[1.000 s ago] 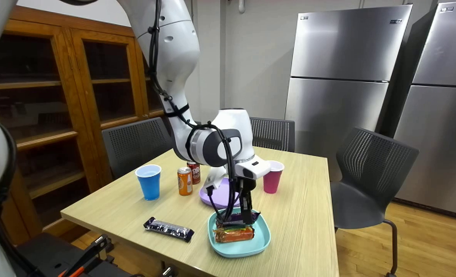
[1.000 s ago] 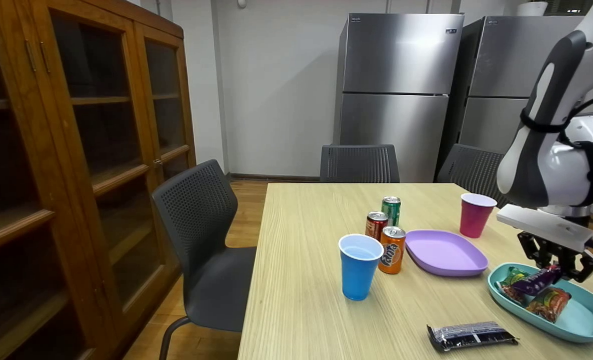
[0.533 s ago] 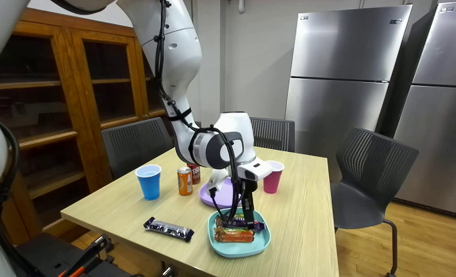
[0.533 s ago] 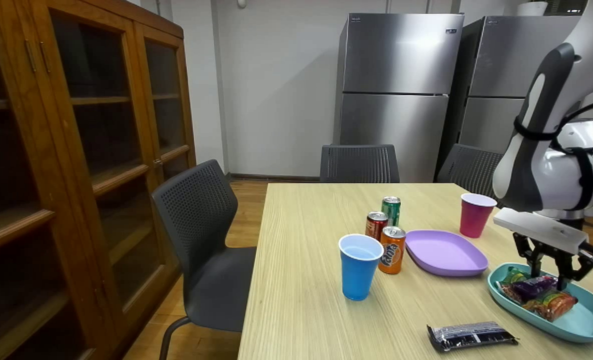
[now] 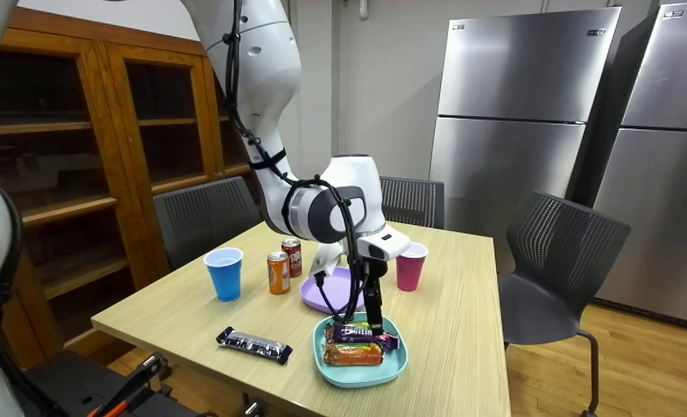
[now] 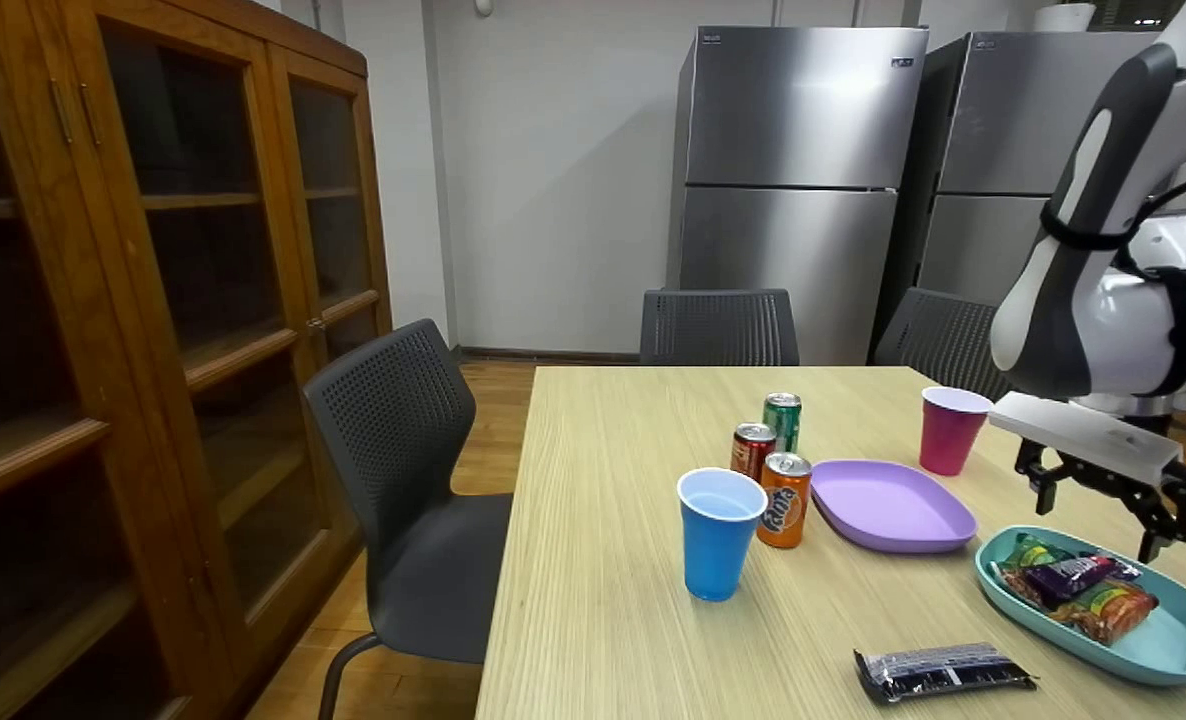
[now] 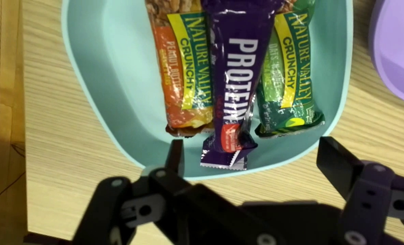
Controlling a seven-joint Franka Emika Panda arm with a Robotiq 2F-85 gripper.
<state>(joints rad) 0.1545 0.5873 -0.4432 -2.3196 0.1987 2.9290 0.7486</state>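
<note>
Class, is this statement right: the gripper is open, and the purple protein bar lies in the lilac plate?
Not quite: the purple protein bar lies in the turquoise plate, not the lilac plate, as the wrist view shows. The gripper is indeed open.

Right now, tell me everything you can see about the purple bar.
The purple bar has a glossy, creased wrapper that looks like plastic, with large white PROTEIN lettering, a red patch near one end and a crimped, folded end seal. It looks unopened. It lies in the teal tray, between the orange bar and the green bar, overlapping and apparently resting partly on both. The end effector is open above it, not touching it.
</note>
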